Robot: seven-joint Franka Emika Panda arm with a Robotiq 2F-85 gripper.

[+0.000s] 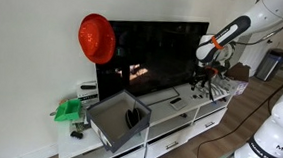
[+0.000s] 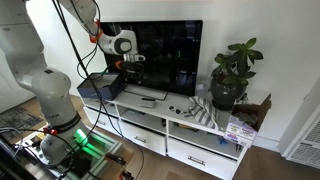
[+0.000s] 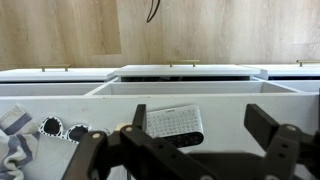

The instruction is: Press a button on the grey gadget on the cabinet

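The long low white cabinet (image 1: 181, 132) (image 2: 192, 141) ran under everything I could see, wider than the flat black television (image 1: 153, 55) (image 2: 170, 50) standing on its tabletop. My white jointed robot arm (image 1: 240, 28) (image 2: 32, 60) reached in over one end of it. Toward the other end, in an exterior view, sat the big grey open-topped box (image 1: 119, 120) (image 2: 98, 87), which also showed beside the arm. A leafy green potted plant (image 2: 232, 72) stood at the end away from the arm.

The hand (image 1: 208, 67) (image 2: 128, 67) hung in front of the screen, above the tabletop and not touching it. In the wrist view the hand (image 3: 193, 128) had its two dark fingers (image 3: 270, 130) spread well apart, gripping nothing. The small flat grey gadget (image 3: 174, 122), its face covered in a grid of keys, lay flat on the white tabletop in the gap between those fingers, near the front edge above the drawer fronts. The fingers were not touching it.
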